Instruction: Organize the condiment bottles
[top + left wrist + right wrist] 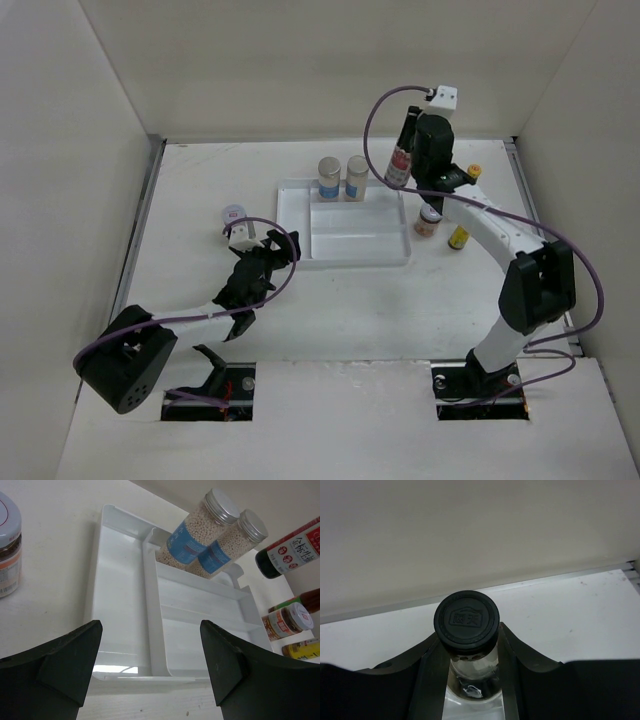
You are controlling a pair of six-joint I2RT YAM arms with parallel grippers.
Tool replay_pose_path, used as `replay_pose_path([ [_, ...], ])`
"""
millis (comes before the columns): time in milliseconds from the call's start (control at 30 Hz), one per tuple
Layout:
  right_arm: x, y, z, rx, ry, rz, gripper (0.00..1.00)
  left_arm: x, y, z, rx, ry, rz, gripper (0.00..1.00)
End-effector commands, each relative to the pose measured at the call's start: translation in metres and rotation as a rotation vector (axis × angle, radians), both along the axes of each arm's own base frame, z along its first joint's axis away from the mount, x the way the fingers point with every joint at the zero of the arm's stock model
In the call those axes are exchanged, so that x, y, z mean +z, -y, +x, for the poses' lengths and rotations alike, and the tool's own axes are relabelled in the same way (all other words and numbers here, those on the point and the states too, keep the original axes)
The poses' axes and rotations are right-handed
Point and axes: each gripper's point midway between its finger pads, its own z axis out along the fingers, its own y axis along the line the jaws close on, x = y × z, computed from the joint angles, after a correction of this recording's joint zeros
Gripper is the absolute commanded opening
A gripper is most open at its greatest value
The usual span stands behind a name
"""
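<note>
From the overhead camera, the white divided tray (pixel 360 240) lay in the middle of the surface (pixel 330 320). Two grey-lidded shakers (pixel 342 178) stood side by side in its far compartment, probably paired there because they match. The right hand (pixel 412 150) reached over the tray's far right corner, clamped on the tall black-capped bottle (pixel 398 163), which leaned. I judged it was being brought to the tray, though this view did not show whether its base was off the surface. Just right of the tray stood a red-labelled jar (pixel 428 221), a small yellow bottle (pixel 459 237) and a yellow-capped bottle (pixel 471 176), all unsorted. A short jar (pixel 233 214) stood alone on the tray's left, near the left hand (pixel 262 256). The left wrist camera settled what the overhead one left unclear: the left hand's fingers (pixel 65 665) were wide apart with nothing between them, aimed along the tray. The tray's long side lane and cross compartments held nothing but the shakers, whose pale pellets and blue labels showed plainly here. It also caught the short jar at its left edge and the black-capped bottle's red label beyond the far corner. The right wrist camera showed only the grip itself. Both fingers pressed against the black-capped bottle (pixel 466 621) at its clear neck, just under the embossed cap, a hold suited to stop a tall bottle slipping. That view hid the tray and every other bottle.
</note>
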Motion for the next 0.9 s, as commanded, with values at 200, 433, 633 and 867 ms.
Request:
replay_pose_path([
  [200, 0.037, -0.029, 0.008, 0.058, 0.163, 0.146, 0.26, 0.023, 0.005, 0.003, -0.009, 0.063, -0.060, 0.79],
  [433, 0.001, -0.039, 0.014, 0.064, 0.126, 0.139, 0.25, 0.024, 0.006, 0.004, -0.012, 0.064, -0.062, 0.79],
  [633, 0.013, -0.038, 0.015, 0.062, 0.152, 0.135, 0.26, 0.024, 0.006, 0.004, -0.012, 0.065, -0.063, 0.79],
  [867, -0.032, -0.046, 0.020, 0.062, 0.079, 0.112, 0.27, 0.023, 0.006, 0.004, -0.010, 0.061, -0.060, 0.79],
])
